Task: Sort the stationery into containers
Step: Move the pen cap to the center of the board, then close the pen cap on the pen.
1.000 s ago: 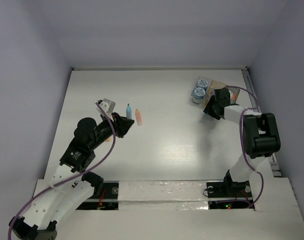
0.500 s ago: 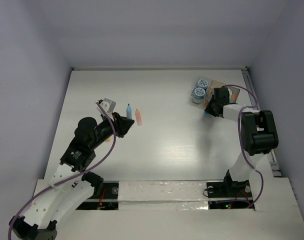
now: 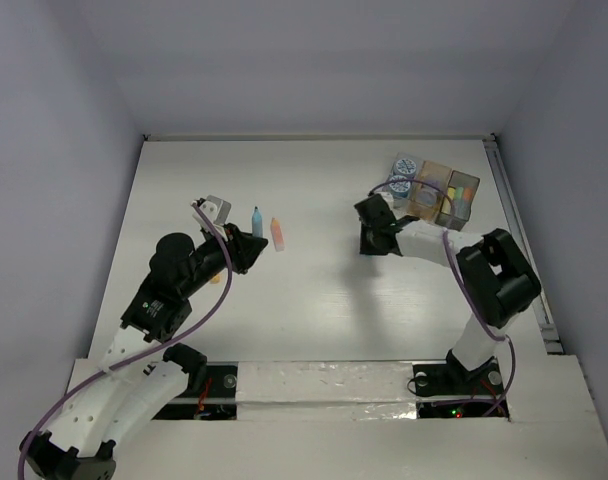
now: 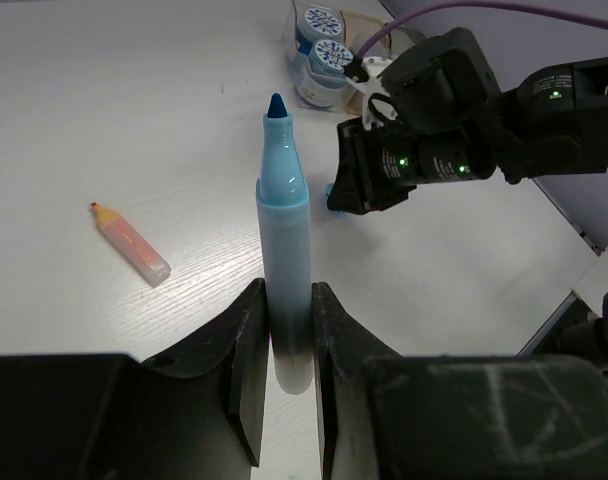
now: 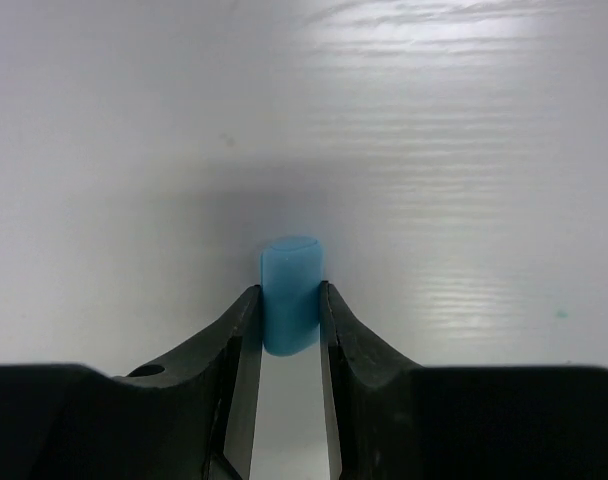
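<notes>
You have the blue marker uncapped, its tip pointing away and its lower barrel clamped in the left gripper. A short blue cap is pinched in the right gripper. The orange marker lies flat just beside the blue one. Two blue-white rolls stand against the amber box. The grey box next to it holds yellow, green and orange pieces.

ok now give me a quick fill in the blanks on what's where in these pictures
The left jaws are shut on the blue marker, its ___ off. The right jaws pinch a small ___ cap. The orange marker lies loose on the ___. Two patterned rolls stand beside the ___ box.
Missing words: cap; blue; table; amber.
</notes>
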You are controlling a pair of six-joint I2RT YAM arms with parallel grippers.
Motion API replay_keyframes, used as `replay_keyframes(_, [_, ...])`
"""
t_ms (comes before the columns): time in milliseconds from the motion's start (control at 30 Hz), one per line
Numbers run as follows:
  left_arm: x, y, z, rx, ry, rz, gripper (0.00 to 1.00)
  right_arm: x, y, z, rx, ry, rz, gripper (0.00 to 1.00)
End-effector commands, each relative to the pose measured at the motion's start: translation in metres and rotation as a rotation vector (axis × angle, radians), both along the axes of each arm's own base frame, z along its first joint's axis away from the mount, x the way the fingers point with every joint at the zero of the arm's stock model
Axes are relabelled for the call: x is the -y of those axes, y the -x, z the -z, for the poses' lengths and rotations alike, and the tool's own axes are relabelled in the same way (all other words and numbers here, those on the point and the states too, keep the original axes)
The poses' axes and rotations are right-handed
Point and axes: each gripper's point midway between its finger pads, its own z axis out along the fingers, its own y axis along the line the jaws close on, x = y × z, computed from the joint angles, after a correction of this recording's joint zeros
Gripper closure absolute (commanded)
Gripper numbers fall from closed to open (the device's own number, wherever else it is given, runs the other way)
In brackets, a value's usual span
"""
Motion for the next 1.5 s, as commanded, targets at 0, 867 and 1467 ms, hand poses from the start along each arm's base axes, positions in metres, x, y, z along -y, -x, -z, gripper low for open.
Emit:
replay_keyframes(0, [-0.001,-0.001,-0.022,0.064,0.023,0.0,1.0,0.015,0.033,0.021,-0.138,0.234,0.003,0.73])
replay_keyframes(867, [0.0,-0.002,-0.019,0.054,0.021,0.004,1.0,-0.033,0.01,-0.018,-0.049,0.054,-0.243,0.4])
replay_keyframes(1467, [0.0,-0.003,-0.017,0.048,0.022,0.001,1.0,-0.024,-0.008,0.007,-0.209,0.206,-0.295,0.8])
